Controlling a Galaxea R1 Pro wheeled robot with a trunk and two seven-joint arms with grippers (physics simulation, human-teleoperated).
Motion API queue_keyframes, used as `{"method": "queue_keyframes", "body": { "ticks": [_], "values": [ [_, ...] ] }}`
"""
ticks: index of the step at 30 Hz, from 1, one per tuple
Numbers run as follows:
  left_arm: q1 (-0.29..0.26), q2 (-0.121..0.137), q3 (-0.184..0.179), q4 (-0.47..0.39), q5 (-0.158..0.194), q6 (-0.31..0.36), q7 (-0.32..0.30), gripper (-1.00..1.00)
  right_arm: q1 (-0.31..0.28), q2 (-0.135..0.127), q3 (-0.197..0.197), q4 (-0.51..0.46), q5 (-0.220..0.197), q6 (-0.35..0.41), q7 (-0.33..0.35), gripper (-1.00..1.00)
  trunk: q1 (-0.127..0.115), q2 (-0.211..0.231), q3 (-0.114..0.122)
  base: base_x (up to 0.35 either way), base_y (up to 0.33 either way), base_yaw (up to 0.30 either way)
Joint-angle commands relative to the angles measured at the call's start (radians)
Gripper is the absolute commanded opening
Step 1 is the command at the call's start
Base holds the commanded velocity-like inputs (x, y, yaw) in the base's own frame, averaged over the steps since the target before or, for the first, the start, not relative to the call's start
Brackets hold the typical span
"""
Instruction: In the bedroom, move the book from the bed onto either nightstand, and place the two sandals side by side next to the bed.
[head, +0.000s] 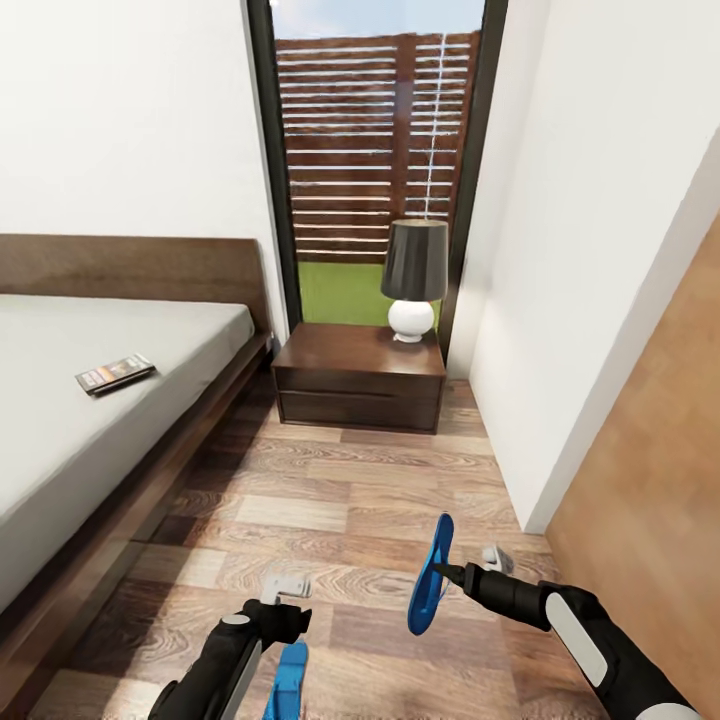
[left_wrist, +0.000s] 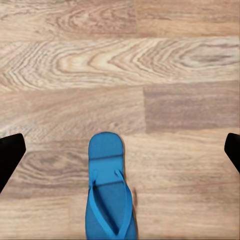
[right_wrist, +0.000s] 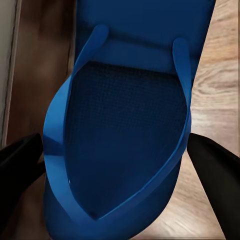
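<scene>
The bed (head: 100, 420) with its grey mattress runs along the left, and the book (head: 115, 373) lies flat on it near the headboard. The dark nightstand (head: 360, 378) stands at the window beside the bed. My right gripper (head: 447, 573) is shut on one blue sandal (head: 430, 578) and holds it on edge above the floor. In the right wrist view that sandal (right_wrist: 125, 130) sits between the black fingers (right_wrist: 20, 170). My left gripper (head: 285, 590) hangs open above the other sandal (head: 292, 682). This sandal (left_wrist: 107, 195) lies flat on the planks between the spread fingertips (left_wrist: 10, 155).
A black-shaded lamp (head: 413, 280) with a white base stands on the nightstand's right half. A white wall (head: 560, 300) and a wood panel (head: 660, 480) close in the right side. Plank floor (head: 340, 500) stretches between the bed frame and the wall.
</scene>
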Motion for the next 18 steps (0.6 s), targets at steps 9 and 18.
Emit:
{"method": "queue_keyframes", "body": {
  "ticks": [9, 18],
  "values": [
    [0.0, -0.002, 0.0, -0.002, -0.01, 0.005, -0.003, 1.0, -0.001, -0.001, 0.002, 0.0, -0.006, 0.005, -0.002, -1.0, 0.004, -0.003, -0.036, 0.0, 0.0, 0.0],
    [0.0, -0.002, 0.0, -0.002, -0.01, 0.005, -0.003, 1.0, 0.0, 0.0, 0.002, 0.0, -0.006, 0.005, -0.003, -1.0, 0.008, -0.005, -0.071, 0.0, 0.0, 0.0]
  ]
}}
